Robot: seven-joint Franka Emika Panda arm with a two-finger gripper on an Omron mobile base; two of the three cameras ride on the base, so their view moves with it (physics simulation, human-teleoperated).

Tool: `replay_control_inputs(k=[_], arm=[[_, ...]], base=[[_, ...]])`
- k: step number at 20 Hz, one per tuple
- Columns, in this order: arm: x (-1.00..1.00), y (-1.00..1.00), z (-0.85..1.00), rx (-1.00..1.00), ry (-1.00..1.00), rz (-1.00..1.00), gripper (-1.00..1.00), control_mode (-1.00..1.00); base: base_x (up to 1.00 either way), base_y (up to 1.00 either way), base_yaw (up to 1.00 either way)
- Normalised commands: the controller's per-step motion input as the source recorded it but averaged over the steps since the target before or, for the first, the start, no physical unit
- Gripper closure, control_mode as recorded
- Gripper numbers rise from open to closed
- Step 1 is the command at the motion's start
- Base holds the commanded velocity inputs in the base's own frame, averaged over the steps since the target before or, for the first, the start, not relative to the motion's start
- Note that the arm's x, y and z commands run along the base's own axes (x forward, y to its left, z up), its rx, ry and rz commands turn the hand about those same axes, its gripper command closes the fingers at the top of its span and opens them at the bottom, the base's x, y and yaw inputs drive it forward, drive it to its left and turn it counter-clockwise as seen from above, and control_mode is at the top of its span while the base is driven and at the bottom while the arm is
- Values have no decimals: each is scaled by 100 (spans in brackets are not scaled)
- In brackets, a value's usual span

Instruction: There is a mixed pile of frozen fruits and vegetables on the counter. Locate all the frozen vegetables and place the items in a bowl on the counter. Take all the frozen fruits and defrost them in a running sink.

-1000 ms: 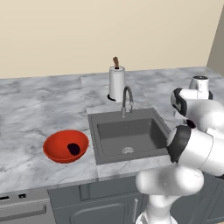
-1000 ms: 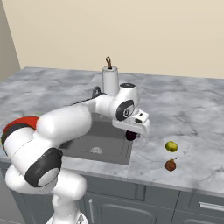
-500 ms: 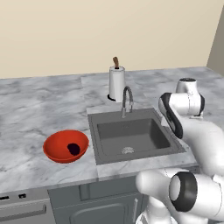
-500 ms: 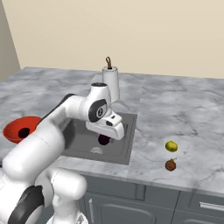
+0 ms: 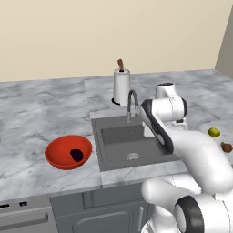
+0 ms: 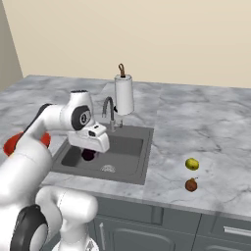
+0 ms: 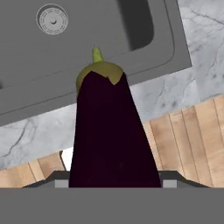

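1. Carrying one frozen vegetable, an eggplant (image 7: 111, 131), in the gripper (image 6: 90, 153): in the hand view the dark purple body runs straight out from between the jaws, green cap at the far end, so its long axis lies along the gripper's own line. The jaws are pinched on its thick end.
2. Landmark: the sink (image 5: 136, 157). In the right base view the eggplant (image 6: 88, 155) hangs under the hand above the basin's left half, clear of the basin floor. The hand view looks down past the cap onto the drain and the sink's front rim.
3. The bowl (image 5: 57, 159) sits on the counter (image 5: 41, 109) just left of the sink, apart from its rim. One dark vegetable (image 5: 76, 154) already lies inside it.
4. Judgement: the coming move turns on this offset. The bowl lies leftward from the gripper, across the sink's left edge; the eggplant must clear that edge and the bowl rim before release.
5. The lime-like fruit (image 6: 192, 163) and the brown fruit (image 6: 191, 185) lie on the counter right of the sink, well apart from the gripper, untouched.
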Motion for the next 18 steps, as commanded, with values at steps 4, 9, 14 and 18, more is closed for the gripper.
replay_control_inputs(k=[4, 9, 14, 18], arm=[[8, 91, 15, 0, 20, 1, 100, -100], [53, 100, 0, 0, 16, 0, 100, -100], [56, 100, 0, -1, 5, 0, 100, -100], [52, 100, 0, 0, 0, 0, 100, -100]], base=[[0, 0, 0], [0, 0, 0], [0, 0, 0], [0, 0, 0]])
